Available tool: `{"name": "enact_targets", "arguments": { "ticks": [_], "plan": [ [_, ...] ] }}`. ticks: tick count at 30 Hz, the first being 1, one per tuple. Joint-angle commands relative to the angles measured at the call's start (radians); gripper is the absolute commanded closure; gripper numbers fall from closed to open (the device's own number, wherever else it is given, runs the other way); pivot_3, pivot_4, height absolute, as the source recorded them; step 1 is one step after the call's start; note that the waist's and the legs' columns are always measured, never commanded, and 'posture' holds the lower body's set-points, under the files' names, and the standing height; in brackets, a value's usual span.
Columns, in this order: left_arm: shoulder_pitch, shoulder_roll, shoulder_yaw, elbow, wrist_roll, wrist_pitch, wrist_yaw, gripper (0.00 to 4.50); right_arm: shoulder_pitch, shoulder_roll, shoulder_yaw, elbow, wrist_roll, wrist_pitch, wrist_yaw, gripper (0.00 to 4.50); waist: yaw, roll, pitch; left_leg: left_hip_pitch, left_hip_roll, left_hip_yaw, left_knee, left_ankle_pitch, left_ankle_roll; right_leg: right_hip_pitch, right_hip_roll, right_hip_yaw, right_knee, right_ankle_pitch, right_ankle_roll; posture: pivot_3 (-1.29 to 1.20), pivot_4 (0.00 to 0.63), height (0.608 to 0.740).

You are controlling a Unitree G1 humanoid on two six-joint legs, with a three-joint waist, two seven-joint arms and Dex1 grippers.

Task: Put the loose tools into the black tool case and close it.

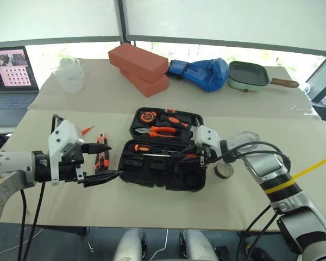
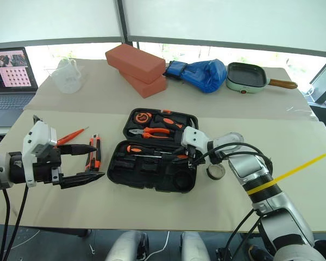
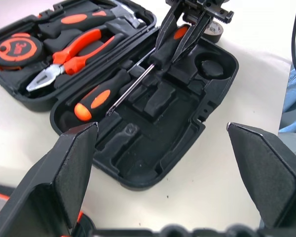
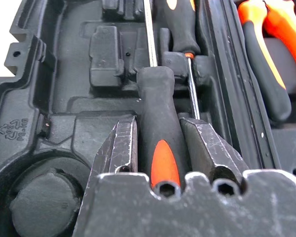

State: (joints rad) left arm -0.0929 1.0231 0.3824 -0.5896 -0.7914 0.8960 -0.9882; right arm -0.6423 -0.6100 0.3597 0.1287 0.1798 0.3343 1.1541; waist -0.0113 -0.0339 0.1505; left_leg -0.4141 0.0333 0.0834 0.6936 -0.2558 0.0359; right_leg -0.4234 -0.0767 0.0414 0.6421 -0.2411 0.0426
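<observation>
The black tool case (image 1: pixel 152 171) lies open mid-table, lid half to the rear. My right gripper (image 1: pixel 194 154) is over its right end, shut on the handle of a black-and-orange screwdriver (image 4: pixel 158 148), which rests in a recess. A second black-and-orange screwdriver (image 3: pixel 101 94) lies in the case beside it. The small black tape roll (image 1: pixel 224 171) sits on the table just right of the case. My left gripper (image 1: pixel 114 160) hangs open left of the case, above the orange-and-black utility knife (image 2: pixel 92 155). The slim red screwdriver (image 2: pixel 70 135) lies farther left.
Orange-handled pliers (image 1: pixel 160 130) and a tape measure (image 1: pixel 148 116) fill the lid half. At the back stand two red bricks (image 1: pixel 138 62), a blue boxing glove, a green pan (image 1: pixel 249 76) and a clear jug (image 1: pixel 70 73). A laptop (image 1: pixel 11 76) is far left.
</observation>
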Motion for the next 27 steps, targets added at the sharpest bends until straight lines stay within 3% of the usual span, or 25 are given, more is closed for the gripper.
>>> {"name": "enact_targets", "arguments": {
  "ticks": [1,2,4,6,11,12,16,19,27],
  "plan": [
    [-0.034,0.013,-0.013,0.001,-0.009,-0.017,0.007,0.0,0.024,-0.003,-0.021,-0.025,0.005,0.021,0.013,3.47,-0.001,0.0,0.0,0.0,0.0,0.0,0.0,0.0,0.0,0.0,0.0,0.0,0.0,0.0,0.0,0.0,0.15,0.738],
    [-0.04,0.013,-0.018,0.004,-0.008,-0.018,0.007,0.0,0.029,-0.005,-0.022,-0.038,0.01,0.031,0.017,3.47,0.0,0.0,0.0,0.0,0.0,0.0,0.0,0.0,0.0,0.0,0.0,0.0,0.0,0.0,0.0,0.0,0.15,0.738],
    [-0.049,0.014,-0.026,0.012,-0.005,-0.021,0.005,0.0,0.039,-0.007,-0.028,-0.063,0.019,0.051,0.021,2.47,-0.001,0.0,0.0,0.0,0.0,0.0,0.0,0.0,0.0,0.0,0.0,0.0,0.0,0.0,0.0,0.0,0.15,0.738],
    [-0.057,0.015,-0.035,0.022,0.0,-0.026,0.002,0.0,0.045,-0.006,-0.038,-0.093,0.026,0.07,0.021,1.97,-0.001,0.0,0.0,0.0,0.0,0.0,0.0,0.0,0.0,0.0,0.0,0.0,0.0,0.0,0.0,0.0,0.15,0.738],
    [-0.068,0.011,-0.045,0.031,0.001,-0.032,0.005,0.0,0.027,0.005,-0.097,-0.178,0.105,0.166,0.01,0.22,-0.001,0.0,0.0,0.0,0.0,0.0,0.0,0.0,0.0,0.0,0.0,0.0,0.0,0.0,0.0,0.0,0.15,0.738],
    [-0.071,0.009,-0.048,0.033,0.001,-0.033,0.007,0.0,0.02,0.013,-0.109,-0.186,0.12,0.184,0.002,0.03,-0.001,0.0,0.0,0.0,0.0,0.0,0.0,0.0,0.0,0.0,0.0,0.0,0.0,0.0,0.0,0.0,0.15,0.738],
    [-0.077,0.004,-0.057,0.035,0.003,-0.038,0.013,0.0,0.001,0.049,-0.133,-0.18,0.137,0.221,-0.039,0.03,-0.001,0.0,0.0,0.0,0.0,0.0,0.0,0.0,0.0,0.0,0.001,0.0,0.0,0.0,0.0,0.0,0.15,0.738],
    [-0.083,0.003,-0.063,0.037,0.001,-0.041,0.018,0.0,-0.013,0.072,-0.137,-0.14,0.126,0.227,-0.069,0.73,-0.001,0.0,0.0,0.0,0.0,0.0,0.0,0.0,0.0,0.0,0.0,0.0,0.0,0.0,0.0,0.0,0.15,0.738],
    [-0.098,0.006,-0.078,0.041,0.001,-0.044,0.023,0.0,0.001,0.091,-0.1,-0.099,0.095,0.202,-0.079,3.52,-0.001,0.0,0.0,0.0,0.0,0.0,0.0,0.0,0.0,0.0,0.001,0.0,0.0,0.0,0.0,0.0,0.15,0.738]
  ]
}}
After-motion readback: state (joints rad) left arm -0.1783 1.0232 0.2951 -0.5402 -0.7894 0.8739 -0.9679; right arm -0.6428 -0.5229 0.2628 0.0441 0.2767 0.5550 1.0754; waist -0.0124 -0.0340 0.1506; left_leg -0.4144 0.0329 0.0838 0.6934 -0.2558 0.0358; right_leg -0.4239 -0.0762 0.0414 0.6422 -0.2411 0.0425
